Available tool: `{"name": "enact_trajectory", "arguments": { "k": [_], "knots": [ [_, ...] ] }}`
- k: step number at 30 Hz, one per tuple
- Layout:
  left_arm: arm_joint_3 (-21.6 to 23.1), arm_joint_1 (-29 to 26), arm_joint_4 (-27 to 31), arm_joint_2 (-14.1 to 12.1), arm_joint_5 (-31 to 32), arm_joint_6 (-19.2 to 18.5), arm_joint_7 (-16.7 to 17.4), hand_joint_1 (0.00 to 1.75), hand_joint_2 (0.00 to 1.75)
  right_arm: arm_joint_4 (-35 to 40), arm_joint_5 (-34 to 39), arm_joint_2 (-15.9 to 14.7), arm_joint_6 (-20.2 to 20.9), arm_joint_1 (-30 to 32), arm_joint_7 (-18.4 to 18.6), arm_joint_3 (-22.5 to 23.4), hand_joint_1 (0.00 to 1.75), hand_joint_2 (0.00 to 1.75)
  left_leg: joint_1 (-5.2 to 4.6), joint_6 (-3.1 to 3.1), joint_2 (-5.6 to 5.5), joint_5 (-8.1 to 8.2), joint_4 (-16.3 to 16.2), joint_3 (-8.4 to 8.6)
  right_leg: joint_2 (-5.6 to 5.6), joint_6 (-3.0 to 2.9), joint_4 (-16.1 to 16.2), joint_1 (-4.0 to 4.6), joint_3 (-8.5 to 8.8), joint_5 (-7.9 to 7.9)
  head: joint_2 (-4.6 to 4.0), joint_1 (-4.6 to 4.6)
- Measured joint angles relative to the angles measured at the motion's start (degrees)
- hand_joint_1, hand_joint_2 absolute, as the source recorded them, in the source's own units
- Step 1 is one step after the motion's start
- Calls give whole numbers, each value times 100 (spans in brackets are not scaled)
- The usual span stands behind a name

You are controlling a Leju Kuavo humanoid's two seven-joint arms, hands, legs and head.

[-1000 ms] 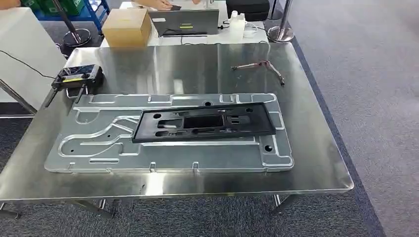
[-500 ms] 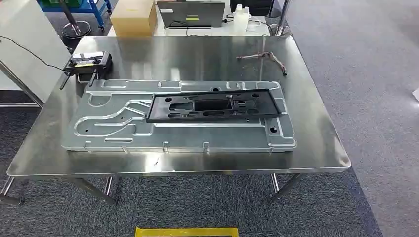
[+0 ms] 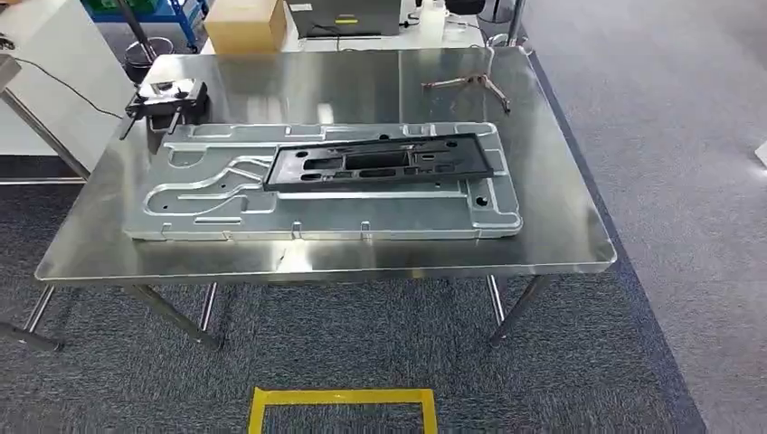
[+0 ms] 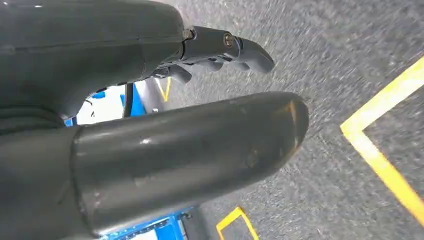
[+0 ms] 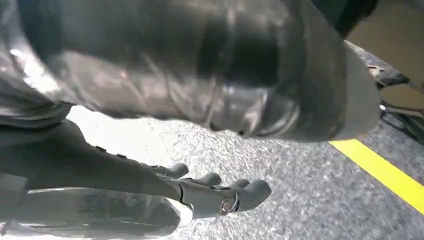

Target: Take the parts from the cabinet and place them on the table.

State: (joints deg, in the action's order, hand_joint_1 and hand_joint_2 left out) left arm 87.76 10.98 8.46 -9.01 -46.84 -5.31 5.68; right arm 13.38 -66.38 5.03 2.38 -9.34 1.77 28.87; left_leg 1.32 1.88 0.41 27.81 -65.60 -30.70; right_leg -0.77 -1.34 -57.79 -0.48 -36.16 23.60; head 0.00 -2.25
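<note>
Nearest, a yellow tape frame (image 3: 343,404) marks the grey carpet (image 3: 651,271) in front of the steel surface (image 3: 561,231). The left hand (image 4: 150,140) and the right hand (image 5: 150,195) hang above the carpet, fingers apart, holding nothing. On the surface lies a big silver panel (image 3: 217,199) with a black frame part (image 3: 380,163) on top. Farther away are a black device (image 3: 167,95), a bent tool (image 3: 466,83), then a cardboard box (image 3: 244,23) and a laptop (image 3: 348,16). No writing is readable.
</note>
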Motion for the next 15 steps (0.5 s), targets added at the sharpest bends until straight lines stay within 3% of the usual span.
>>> {"name": "enact_trajectory", "arguments": {
  "k": [1,2,4,6,7,9,10,11,12,13,14,15],
  "knots": [
    [0,20,0,0,0,0,0,0,0,2,-2,0,0,-8,0,0,0,0,14,-3,-13,269,516,333,0,39,-75,4,-56,-30,0,2],
    [0,29,0,-2,0,0,0,0,0,2,0,0,-2,-7,0,0,0,0,-45,-73,-36,377,840,520,7,70,-133,23,-99,-51,-2,0],
    [0,18,0,-2,-2,2,0,0,0,2,0,0,-2,-8,0,-2,0,0,-63,-164,-48,341,754,433,3,148,-100,27,-80,-149,0,-13],
    [0,18,0,0,-2,-2,0,0,0,-9,0,-2,24,18,0,-2,0,0,-24,-298,-15,198,801,328,17,221,-105,-3,-142,-203,-2,-13],
    [0,34,0,0,0,-4,0,0,0,-7,0,-4,37,15,0,-4,0,0,-29,-352,6,123,800,240,34,248,-226,-16,-202,104,0,-6],
    [2,33,0,0,2,-4,0,0,0,-9,0,-4,70,28,0,-13,0,0,-33,-406,9,-14,796,73,50,297,-864,-23,-356,850,0,-9],
    [4,28,0,0,5,-4,0,0,0,-9,0,-4,68,27,0,-13,0,0,-43,-413,11,-88,784,-2,50,317,-1303,-28,-449,1114,0,-13],
    [4,26,0,0,7,-7,0,0,0,-9,0,-4,68,26,0,-15,0,0,-56,-408,13,-163,778,-109,50,325,-1656,-28,-489,1200,0,-9],
    [7,27,0,0,7,-7,0,0,0,-9,0,-4,68,25,0,-20,0,0,-60,-402,15,-228,765,-207,50,323,-1808,-27,-452,1094,0,-13],
    [9,27,0,0,9,-7,0,0,0,-9,0,-4,68,25,0,-22,0,0,-69,-396,15,-288,749,-304,51,308,-1730,-26,-299,874,0,-9],
    [9,28,0,0,15,-9,0,0,0,-9,0,-4,68,26,0,-26,0,0,-79,-384,14,-342,732,-392,52,276,-1432,-21,-32,640,0,-11],
    [9,29,0,2,15,-9,0,0,0,-9,0,-4,68,23,0,-31,0,0,-89,-375,11,-391,724,-457,57,224,-976,-6,316,529,0,-11]
  ]
}}
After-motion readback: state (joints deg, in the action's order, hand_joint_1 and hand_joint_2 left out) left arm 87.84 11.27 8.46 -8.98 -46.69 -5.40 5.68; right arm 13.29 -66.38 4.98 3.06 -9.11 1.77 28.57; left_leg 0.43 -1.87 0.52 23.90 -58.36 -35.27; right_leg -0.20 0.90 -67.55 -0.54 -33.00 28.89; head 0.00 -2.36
